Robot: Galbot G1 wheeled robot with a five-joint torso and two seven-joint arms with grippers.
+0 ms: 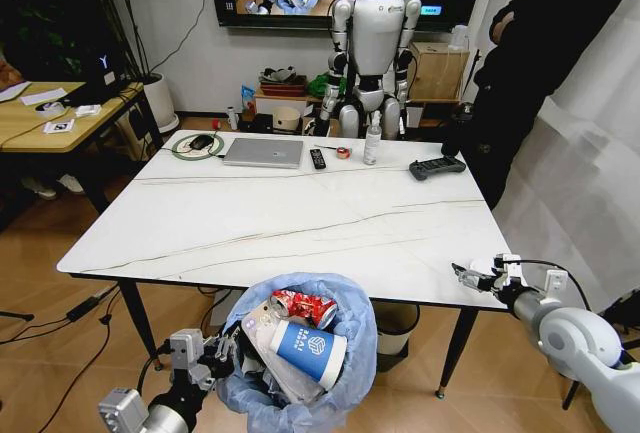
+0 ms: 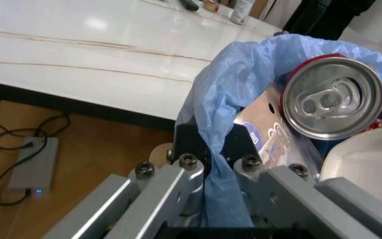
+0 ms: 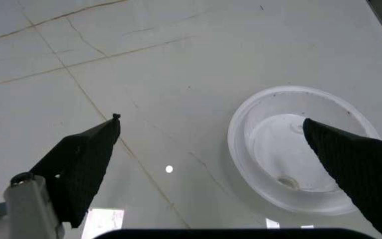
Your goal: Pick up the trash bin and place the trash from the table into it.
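Right wrist view: white lid (image 3: 302,150) lies under one of the spread fingers (image 3: 357,162).

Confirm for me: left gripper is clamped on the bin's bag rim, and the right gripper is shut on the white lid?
Not quite. The right gripper is open above the white lid on the table, per the right wrist view. The left gripper does clamp the trash bin rim.

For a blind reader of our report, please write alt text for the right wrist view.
The open right gripper hangs above the white marble table, its two black fingers spread wide. A round white lid lies on the table, beneath one finger.
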